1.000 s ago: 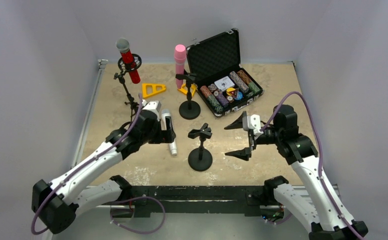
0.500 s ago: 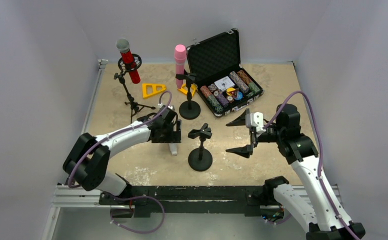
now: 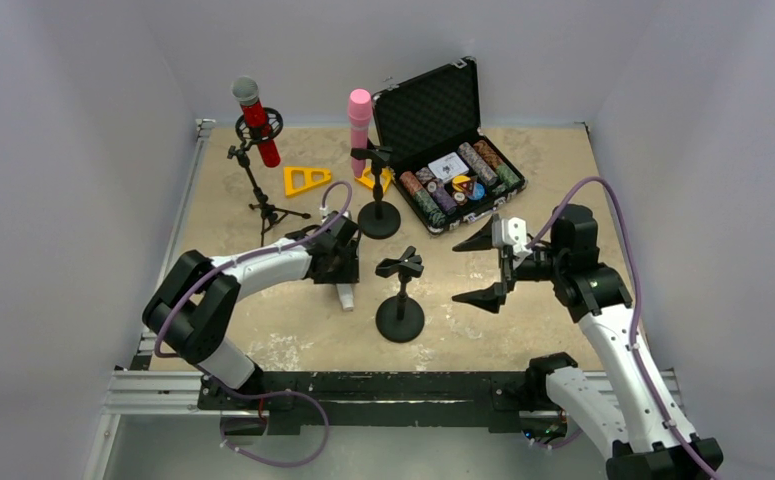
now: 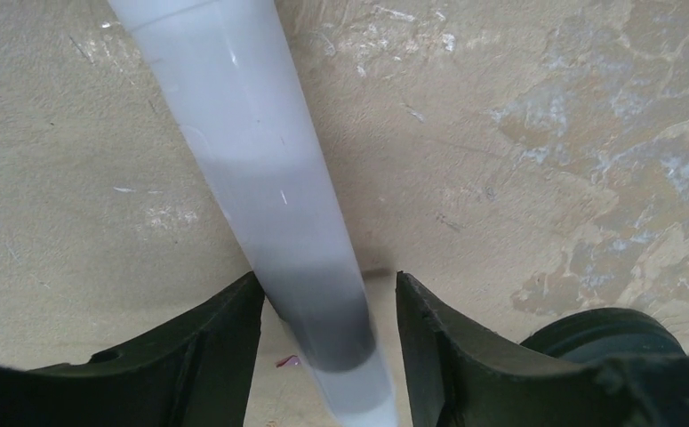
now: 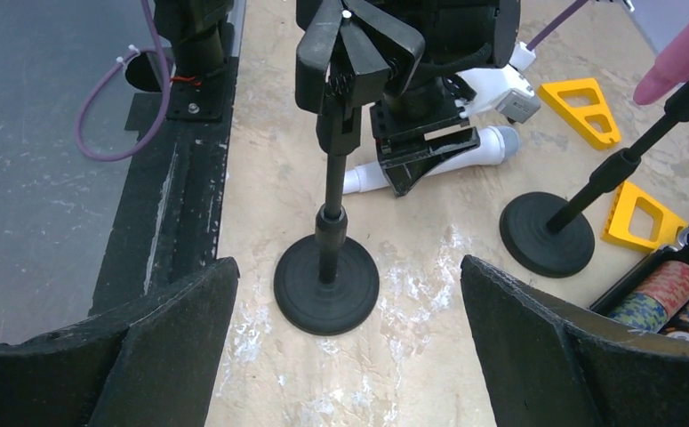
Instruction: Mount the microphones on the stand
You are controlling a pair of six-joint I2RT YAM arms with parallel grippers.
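The white microphone [image 3: 344, 292] lies flat on the table. My left gripper [image 3: 338, 265] is low over it, open, and straddles its shaft [image 4: 269, 178] with a small gap on each side. The empty black stand [image 3: 400, 297] with its clip [image 3: 400, 265] stands just right of it. My right gripper [image 3: 477, 268] is wide open and empty, right of that stand, facing it [image 5: 327, 276]. The glittery red microphone [image 3: 255, 118] sits in a tripod stand at the back left. The pink microphone [image 3: 360, 122] sits in a round-base stand [image 3: 378, 218].
An open black case [image 3: 443, 120] of poker chips lies at the back right. Two yellow triangles [image 3: 306, 179] lie near the back stands. Walls close the table in on three sides.
My left arm has folded and its gripper has moved a little right and down over the white microphone. My right gripper has barely moved.
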